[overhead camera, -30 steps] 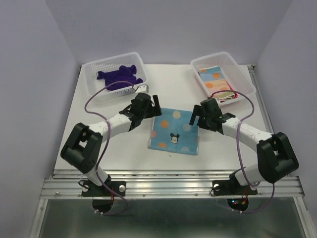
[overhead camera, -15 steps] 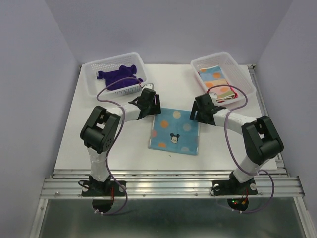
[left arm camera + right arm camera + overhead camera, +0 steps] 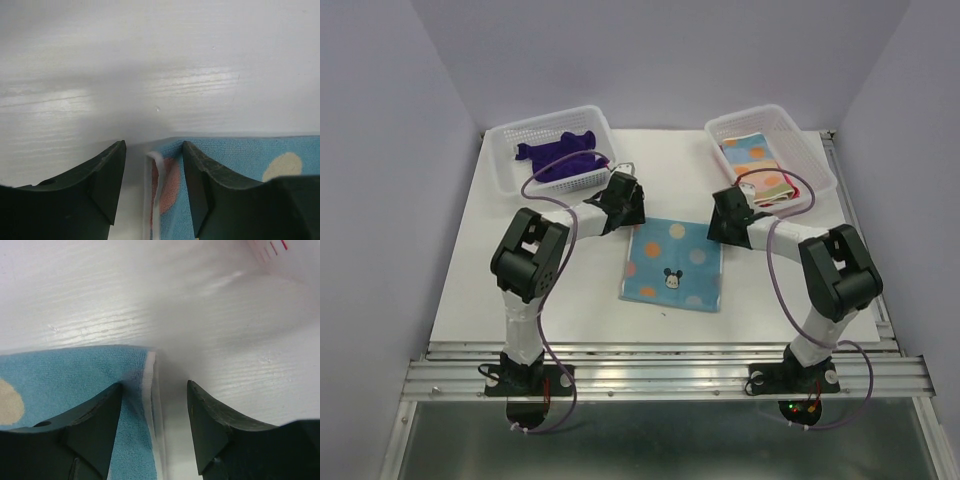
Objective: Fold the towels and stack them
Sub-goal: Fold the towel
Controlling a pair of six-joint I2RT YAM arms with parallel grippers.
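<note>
Both arms reached forward and lowered since a second ago, jaws narrowing.

Top view: left pincer (image 3: 630, 212) and right pincer (image 3: 722, 224) sit at two far corners of spotted blue towel (image 3: 672, 266). Towel flat, spreading from pincers toward bases; far edge runs pincer to pincer. Near-square, long axis unclear. Judged: placed to lift far edge for fold.

Left wrist: jaws part-open, gripping nothing; corner hem between fingers, cloth under one.

Right wrist: same, mirrored.
</note>
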